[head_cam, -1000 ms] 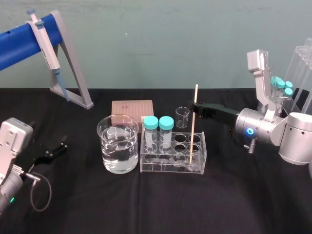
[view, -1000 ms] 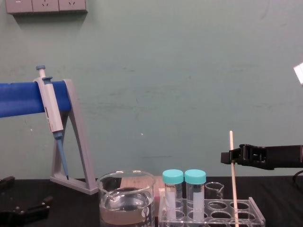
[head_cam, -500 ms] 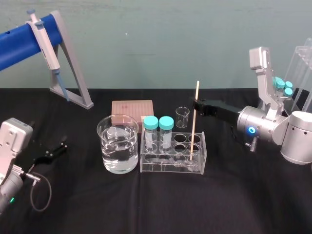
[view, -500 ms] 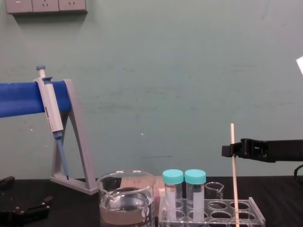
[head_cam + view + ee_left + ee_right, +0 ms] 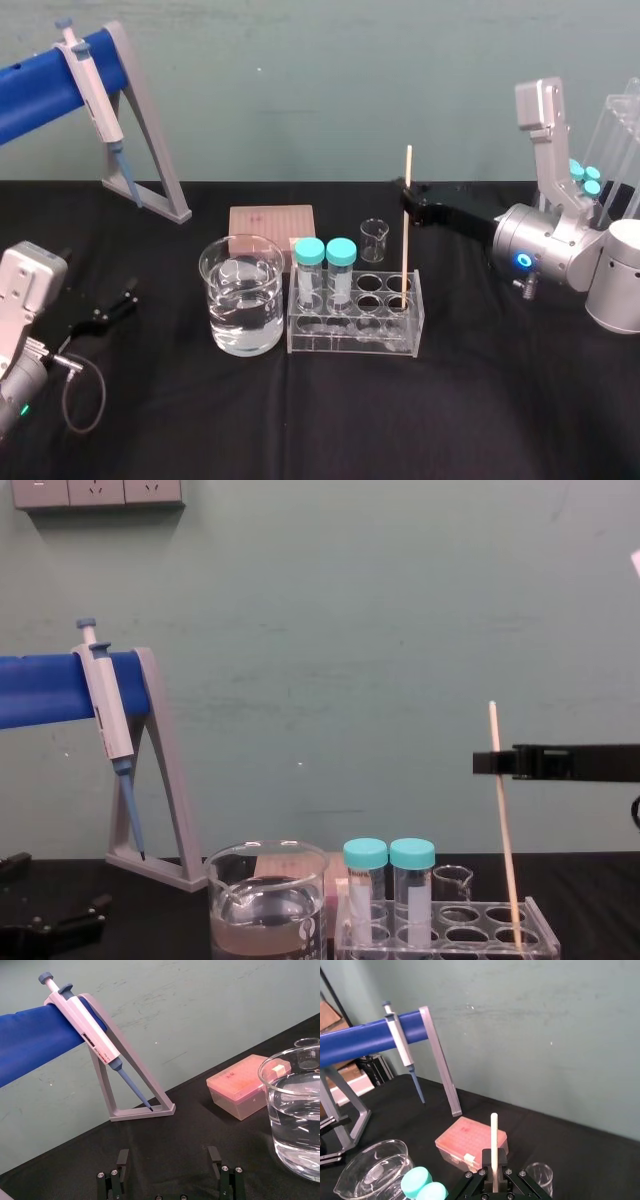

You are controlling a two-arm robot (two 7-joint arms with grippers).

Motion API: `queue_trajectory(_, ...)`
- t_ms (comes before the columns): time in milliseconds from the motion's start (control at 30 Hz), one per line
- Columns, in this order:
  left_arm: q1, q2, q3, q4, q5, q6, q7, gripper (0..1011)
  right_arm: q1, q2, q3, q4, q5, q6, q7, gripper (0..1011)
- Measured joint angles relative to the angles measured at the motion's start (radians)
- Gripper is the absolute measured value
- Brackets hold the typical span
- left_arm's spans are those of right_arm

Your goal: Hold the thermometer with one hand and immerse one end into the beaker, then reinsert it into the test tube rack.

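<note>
Pinched the thermometer [image 5: 405,255] near its top with right gripper [image 5: 407,200], lower end in test tube rack's [image 5: 355,338] right-end hole; had left gripper [image 5: 112,308] spread near table's [image 5: 300,430] left edge.

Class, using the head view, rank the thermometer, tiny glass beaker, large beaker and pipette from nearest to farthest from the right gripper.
1. The thermometer, clamped in the right gripper, lower end in the rack.
2. The tiny glass beaker, just behind the rack.
3. The large beaker, left of the rack.
4. The pipette, far left on its stand.
</note>
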Motion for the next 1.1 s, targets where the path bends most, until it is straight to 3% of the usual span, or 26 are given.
queue_trajectory(200, 0.0, 0.0, 0.0, 0.0, 0.0, 0.0, 0.0, 1004, -0.025, 0.023, 0.017, -0.089, -0.043, -0.029, -0.017, 53)
queue_trajectory(467, 0.0, 0.0, 0.0, 0.0, 0.0, 0.0, 0.0, 1004, -0.036, 0.026, 0.056, -0.163, -0.044, -0.036, -0.016, 53)
queue_trajectory(700, 0.0, 0.0, 0.0, 0.0, 0.0, 0.0, 0.0, 1004, -0.029, 0.017, 0.068, -0.219, -0.043, -0.051, -0.001, 53)
queue_trajectory(1100, 0.0, 0.0, 0.0, 0.0, 0.0, 0.0, 0.0, 1004, 0.062, -0.067, -0.034, -0.234, -0.096, -0.084, 0.073, 53)
